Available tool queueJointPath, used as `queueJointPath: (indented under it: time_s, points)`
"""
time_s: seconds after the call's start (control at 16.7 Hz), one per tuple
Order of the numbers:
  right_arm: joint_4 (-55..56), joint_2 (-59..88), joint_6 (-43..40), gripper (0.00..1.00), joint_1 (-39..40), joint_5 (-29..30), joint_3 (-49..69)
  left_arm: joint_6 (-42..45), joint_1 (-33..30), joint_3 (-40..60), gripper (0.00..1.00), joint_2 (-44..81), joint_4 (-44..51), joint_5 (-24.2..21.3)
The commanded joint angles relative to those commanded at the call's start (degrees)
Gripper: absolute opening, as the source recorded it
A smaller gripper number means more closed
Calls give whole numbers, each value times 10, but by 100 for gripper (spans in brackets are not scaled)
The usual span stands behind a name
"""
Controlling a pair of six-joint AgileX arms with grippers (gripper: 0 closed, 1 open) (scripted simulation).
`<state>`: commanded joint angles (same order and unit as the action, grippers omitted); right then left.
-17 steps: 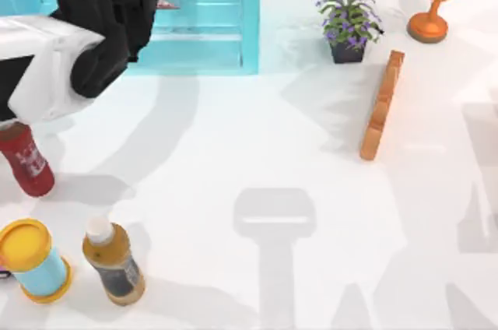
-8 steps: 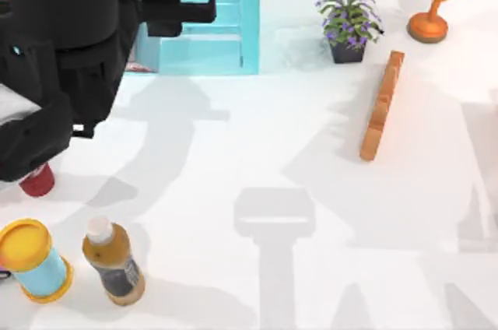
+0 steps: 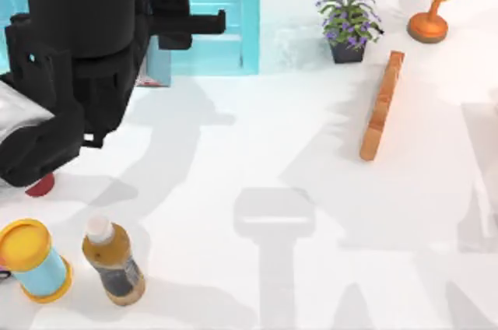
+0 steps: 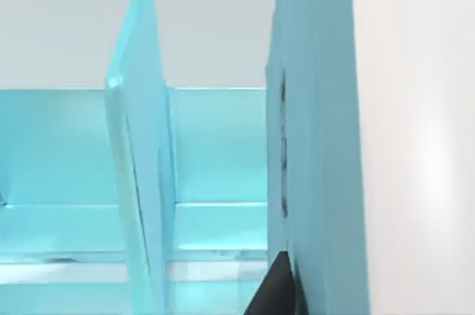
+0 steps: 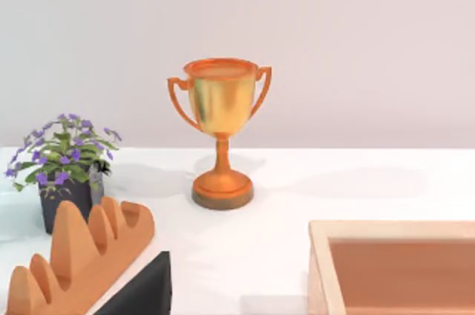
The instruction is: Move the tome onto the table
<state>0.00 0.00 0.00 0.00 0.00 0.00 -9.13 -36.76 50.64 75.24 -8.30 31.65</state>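
Up at ten o'clock, the left gripper point(image 3: 214, 22) reached into the turquoise shelf point(image 3: 249, 26); the tome point(image 4: 315, 144) stood upright, teal-covered, white page edges showing; finger opening unclear.

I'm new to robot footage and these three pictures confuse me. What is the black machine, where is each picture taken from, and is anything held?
It is a simulated pair of AgileX arms at a white table. The overhead picture shows the left arm's gripper reaching into a turquoise shelf unit. Its wrist camera sees a tall teal-blue slab, probably the tome; a grasp cannot be confirmed. The right wrist camera faces a trophy, flowerpot and orange rack. Bottles stand at the table's left.
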Motion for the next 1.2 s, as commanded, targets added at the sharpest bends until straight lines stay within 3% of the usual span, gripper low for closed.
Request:
queueJointPath:
  time_s: [0.24, 0.48, 1.2]
  points:
    - [0, 0, 0, 100, 0, 0, 0, -126, -52, -11, 0, 35, 50, 21]
    - [0, 0, 0, 100, 0, 0, 0, -327, -126, -15, 0, 84, 119, 63]
    - [0, 0, 0, 100, 0, 0, 0, -1123, -379, 61, 0, 255, 331, 276]
